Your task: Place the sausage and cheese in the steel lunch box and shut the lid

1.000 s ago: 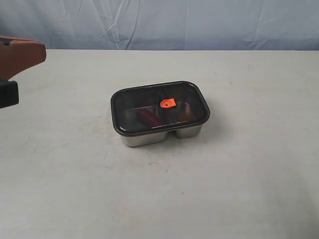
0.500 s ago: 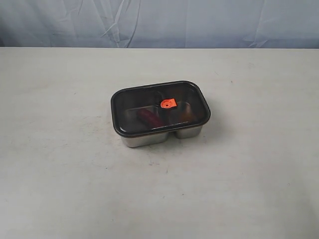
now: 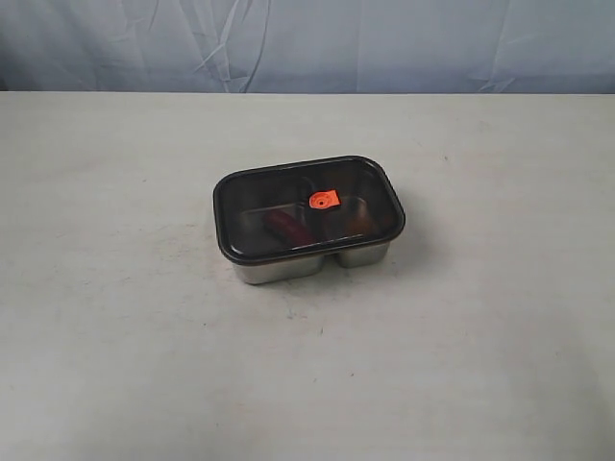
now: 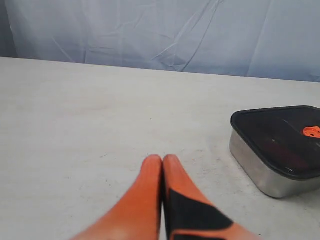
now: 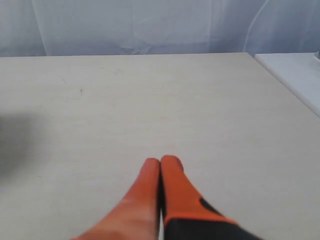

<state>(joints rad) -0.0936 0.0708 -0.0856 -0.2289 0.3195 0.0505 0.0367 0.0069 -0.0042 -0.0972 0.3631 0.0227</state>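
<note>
The lid (image 3: 288, 192) covers the lunch box (image 3: 288, 269) in the middle of the table (image 3: 144, 336), with the sausage (image 3: 285, 227) inside on the left. The left hand (image 4: 162, 160) and right hand (image 5: 160, 161) are closed and empty. The lid may only be resting unsealed, so a knock could shift it.

Table (image 3: 115, 336): off-white, with faint grey scuffs and dark specks.
Backdrop cloth (image 3: 384, 43): pale blue-grey, creased.
Steel lunch box (image 3: 279, 269): satin silver-grey with a soft sheen on the near wall.
Lid (image 3: 279, 197): dark, smoky, see-through; the rim reads black.
Centre valve (image 3: 324, 199): orange-red.
Sausage (image 3: 285, 227): deep red, dulled through the lid.
Cheese (image 3: 360, 221): muted amber under the lid's right side.
Left gripper (image 4: 162, 160): orange, with a black patch on one finger.
Right gripper (image 5: 160, 161): orange, with a black patch likewise.
</note>
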